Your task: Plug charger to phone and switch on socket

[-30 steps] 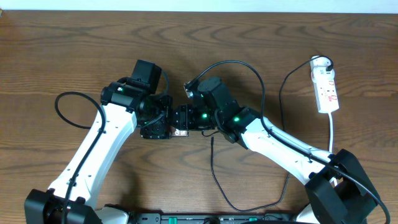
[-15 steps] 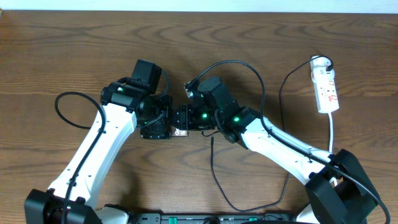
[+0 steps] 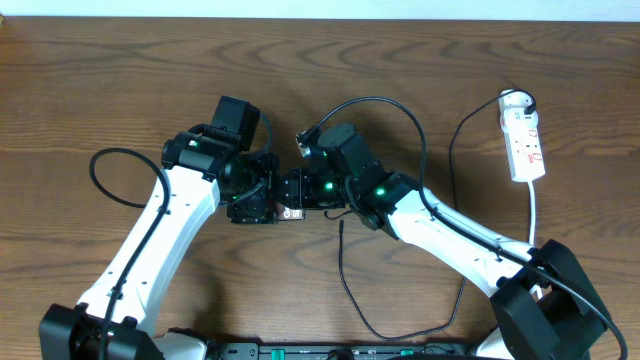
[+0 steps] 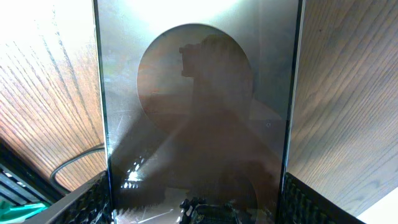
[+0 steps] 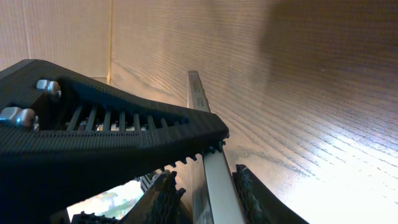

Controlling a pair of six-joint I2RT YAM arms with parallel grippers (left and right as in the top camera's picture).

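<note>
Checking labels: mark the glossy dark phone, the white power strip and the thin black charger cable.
glossy dark phone (image 4: 196, 112): left wrist view, middle of its face.
white power strip (image 3: 526, 145): overhead view, mid body.
thin black charger cable (image 3: 342, 236): overhead view, free plug end.

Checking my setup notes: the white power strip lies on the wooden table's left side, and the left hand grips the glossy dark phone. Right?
No: the overhead view shows the white power strip on the wooden table's right side. The left hand does grip the glossy dark phone.
</note>
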